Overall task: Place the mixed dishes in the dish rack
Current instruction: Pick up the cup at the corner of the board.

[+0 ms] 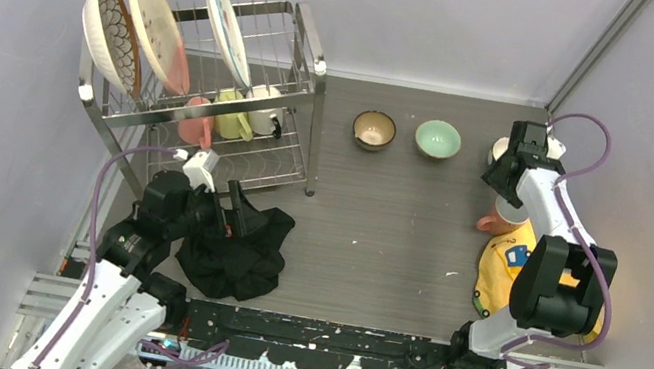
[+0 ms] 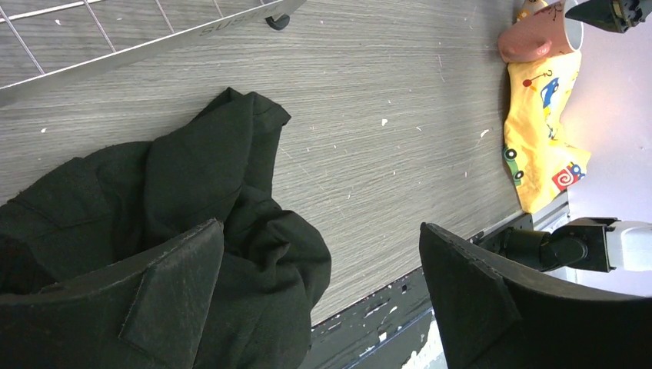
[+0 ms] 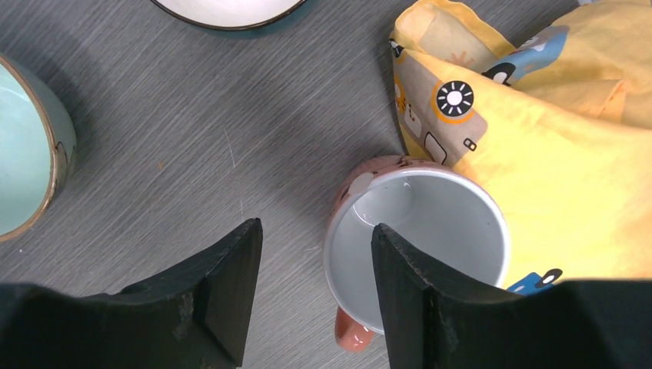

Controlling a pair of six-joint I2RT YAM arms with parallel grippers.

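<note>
The dish rack (image 1: 213, 114) stands at the back left with three plates (image 1: 157, 33) upright on its top tier and pink, yellow and white mugs (image 1: 234, 115) below. A brown bowl (image 1: 374, 130) and a mint-green bowl (image 1: 437, 139) sit on the table. My right gripper (image 1: 504, 180) is open above a pink mug (image 3: 419, 238) that stands upright. One finger (image 3: 400, 292) is over the mug's mouth and the other is outside its wall. A dark-rimmed bowl (image 3: 231, 9) lies just beyond. My left gripper (image 2: 321, 225) is open and empty over the black cloth (image 2: 192, 215).
The yellow patterned cloth (image 1: 511, 268) lies against the pink mug (image 1: 500, 218) by the right wall. The mint bowl (image 3: 23, 154) is to the left of my right gripper. The rack's lower bar (image 2: 154, 48) runs behind the black cloth (image 1: 236, 245). Walls close in left, right and back.
</note>
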